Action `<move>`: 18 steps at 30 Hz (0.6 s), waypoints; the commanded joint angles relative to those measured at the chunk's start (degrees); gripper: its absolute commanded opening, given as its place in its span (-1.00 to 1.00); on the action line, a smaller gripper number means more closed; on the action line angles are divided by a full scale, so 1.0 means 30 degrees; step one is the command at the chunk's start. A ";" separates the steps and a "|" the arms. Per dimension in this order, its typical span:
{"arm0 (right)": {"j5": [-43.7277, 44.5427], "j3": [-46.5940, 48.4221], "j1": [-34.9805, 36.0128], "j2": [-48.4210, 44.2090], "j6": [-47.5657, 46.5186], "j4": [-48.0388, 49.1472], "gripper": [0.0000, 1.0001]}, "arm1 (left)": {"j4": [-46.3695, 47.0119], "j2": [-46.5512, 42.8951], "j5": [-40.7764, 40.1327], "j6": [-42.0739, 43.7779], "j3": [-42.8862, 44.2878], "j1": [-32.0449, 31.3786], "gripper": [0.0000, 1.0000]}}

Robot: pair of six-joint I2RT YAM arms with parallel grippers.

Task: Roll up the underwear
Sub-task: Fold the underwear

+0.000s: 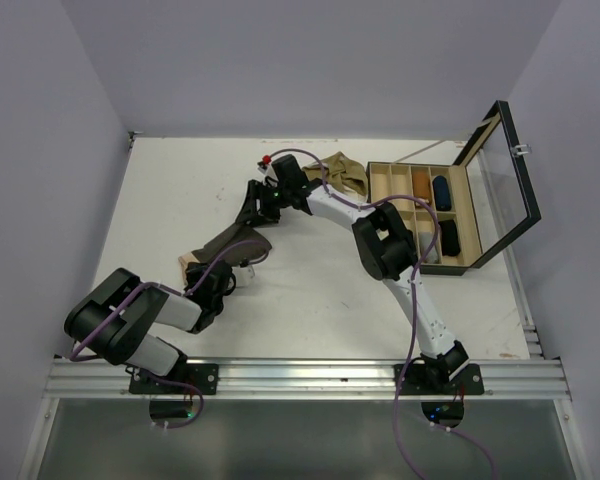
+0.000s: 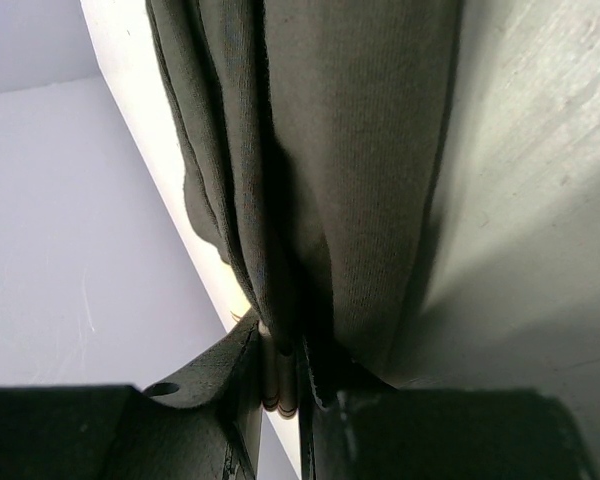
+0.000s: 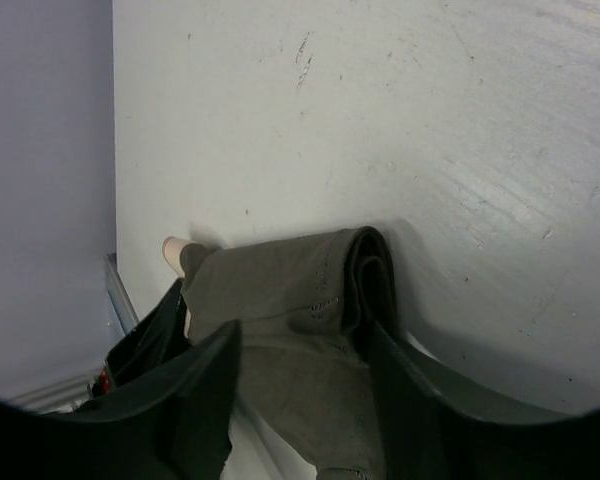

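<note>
The dark brown underwear lies as a long folded strip at the table's centre left. My left gripper is shut on its beige waistband, and the cloth runs straight away from the fingers. My right gripper reaches across from the right and is closing on the strip's far, doubled-over end across its width. Its jaws stand wide, one finger on each side of the cloth. The olive-tan underwear lies crumpled at the back, beside the box.
An open wooden box with compartments stands at the right, some holding dark rolls, its glass lid tilted up. Walls enclose the table on the left, back and right. A metal rail runs along the near edge.
</note>
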 commanded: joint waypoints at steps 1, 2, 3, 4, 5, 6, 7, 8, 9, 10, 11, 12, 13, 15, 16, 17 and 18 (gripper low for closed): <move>0.0147 0.0439 0.0186 0.0098 -0.0546 -0.0298 0.00 | -0.2572 0.0946 0.2443 -0.1926 -0.0857 0.0018 -0.60; 0.0117 0.0469 0.0216 0.0099 -0.0546 -0.0269 -0.09 | -0.2572 0.0917 0.2443 -0.1955 -0.0857 0.0018 -0.60; 0.0088 0.0498 0.0245 0.0128 -0.0517 -0.0210 -0.18 | -0.2572 0.0917 0.2443 -0.1956 -0.0857 -0.0011 -0.60; 0.0000 0.0528 0.0304 0.0157 -0.0546 -0.0152 -0.28 | -0.2572 0.0917 0.2443 -0.1956 -0.0886 -0.0011 -0.60; 0.0029 0.0557 0.0304 0.0157 -0.0575 -0.0093 -0.47 | -0.2601 0.0859 0.2443 -0.1985 -0.0857 0.0018 -0.60; -0.0029 0.0615 0.0304 0.0186 -0.0604 -0.0093 -0.55 | -0.2601 0.0887 0.2443 -0.1985 -0.0886 0.0018 -0.60; -0.0059 0.0732 0.0304 0.0129 -0.0662 -0.0064 -0.63 | -0.2601 0.0858 0.2443 -0.1985 -0.0886 -0.0011 -0.60; -0.0088 0.0791 0.0304 0.0012 -0.0692 -0.0063 -0.71 | -0.2659 0.0829 0.2414 -0.1985 -0.0915 -0.0011 -0.60; -0.0117 0.0792 0.0304 -0.0047 -0.0779 -0.0063 -0.74 | -0.2631 0.0829 0.2442 -0.2014 -0.0915 -0.0011 -0.60; -0.0176 0.0792 0.0304 -0.0164 -0.0780 -0.0034 -0.79 | -0.2630 0.0829 0.2443 -0.2014 -0.0915 0.0018 -0.60; -0.0147 0.0821 0.0304 -0.0281 -0.0809 -0.0034 -0.84 | -0.2601 0.0829 0.2443 -0.2014 -0.0945 0.0018 -0.60; -0.0176 0.0792 0.0304 -0.0601 -0.0897 -0.0063 -0.95 | -0.2601 0.0858 0.2414 -0.2043 -0.0916 -0.0011 -0.60; -0.0176 0.0647 0.0304 -0.0749 -0.0897 -0.0034 -1.00 | -0.2572 0.0887 0.2413 -0.2014 -0.0886 0.0018 -0.60; -0.0235 0.0383 0.0304 -0.1333 -0.0868 -0.0180 -1.00 | -0.2572 0.0858 0.2413 -0.2014 -0.0915 -0.0011 -0.60; -0.0293 0.0033 0.0304 -0.1598 -0.0810 -0.0239 -1.00 | -0.2514 0.0916 0.2413 -0.2014 -0.0886 -0.0011 -0.61; -0.0438 -0.0202 0.0304 -0.1803 -0.0752 -0.0297 -1.00 | -0.2484 0.0917 0.2413 -0.2014 -0.0886 0.0018 -0.61; -0.0469 -0.0436 0.0304 -0.2356 -0.0664 -0.0298 -1.00 | -0.2455 0.0946 0.2413 -0.1956 -0.0886 -0.0011 -0.61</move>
